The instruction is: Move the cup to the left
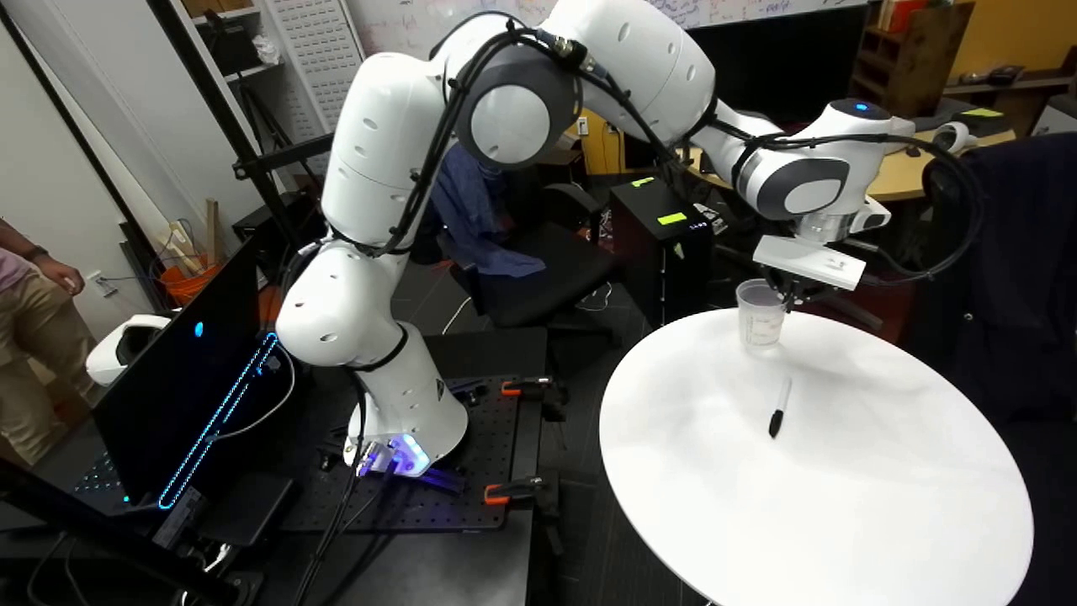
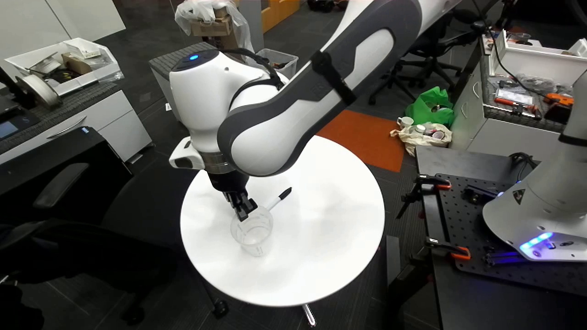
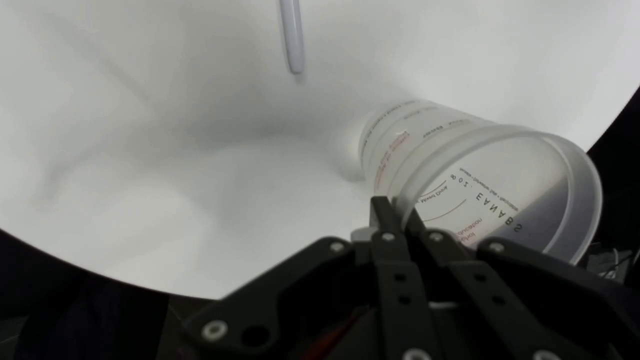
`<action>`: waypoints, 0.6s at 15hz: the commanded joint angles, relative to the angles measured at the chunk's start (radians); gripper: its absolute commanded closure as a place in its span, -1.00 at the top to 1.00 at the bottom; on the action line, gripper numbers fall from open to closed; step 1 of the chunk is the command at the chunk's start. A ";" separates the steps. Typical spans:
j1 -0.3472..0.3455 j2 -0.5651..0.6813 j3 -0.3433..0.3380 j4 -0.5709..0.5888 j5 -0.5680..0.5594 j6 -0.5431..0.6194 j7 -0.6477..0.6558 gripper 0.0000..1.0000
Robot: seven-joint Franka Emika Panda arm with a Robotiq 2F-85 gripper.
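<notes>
The clear plastic cup is upright at the edge of the round white table. It also shows in an exterior view and, large, in the wrist view. My gripper has its fingers closed on the cup's rim, one finger inside the cup and one outside. The gripper tips also show at the rim in both exterior views. The cup's base is on or very close to the table; I cannot tell if it touches.
A white pen with a black cap lies on the table near the cup, also in an exterior view and the wrist view. A dark chair stands beside the table. The robot's base bench stands apart from the table.
</notes>
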State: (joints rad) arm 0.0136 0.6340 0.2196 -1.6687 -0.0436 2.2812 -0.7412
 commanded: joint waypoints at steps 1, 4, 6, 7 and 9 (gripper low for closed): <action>-0.013 0.060 0.015 0.092 0.023 -0.080 -0.072 -0.98; -0.006 0.097 0.009 0.145 0.019 -0.130 -0.089 -0.95; 0.002 0.116 0.001 0.176 0.011 -0.153 -0.084 -0.39; 0.004 0.125 0.001 0.192 0.011 -0.167 -0.082 -0.24; 0.007 0.139 -0.002 0.220 0.010 -0.190 -0.076 0.06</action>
State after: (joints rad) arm 0.0120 0.7406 0.2212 -1.5242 -0.0432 2.1576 -0.8016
